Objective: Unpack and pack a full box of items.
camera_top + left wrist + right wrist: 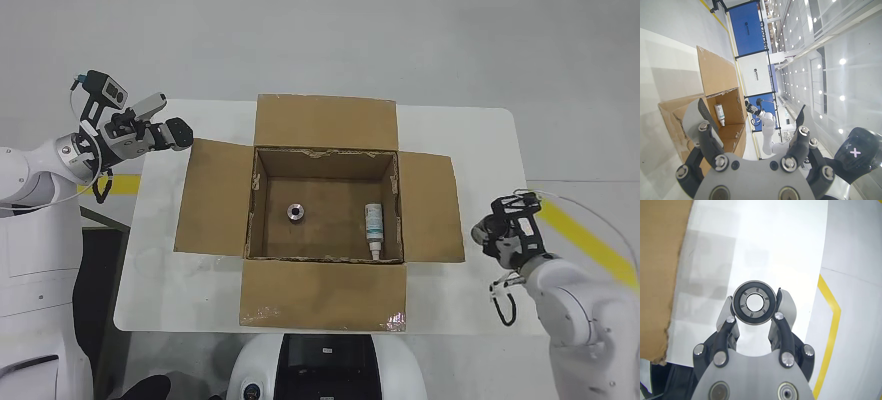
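Unpacking is part done: round black-and-metal bushing (753,311) is gripped by right hand (754,296); white spray bottle (374,226) and small metal ring (296,211) are left in brown cardboard box (325,120); left hand (752,105) is open, empty.

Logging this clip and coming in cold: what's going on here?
The right gripper is shut on a ring, holding it over the table beside the right flap of the open box. The left gripper is open and holds nothing, off by the box's left flap. Inside the box lie a bottle and a second ring. Whether this is unpacking or packing cannot be told.
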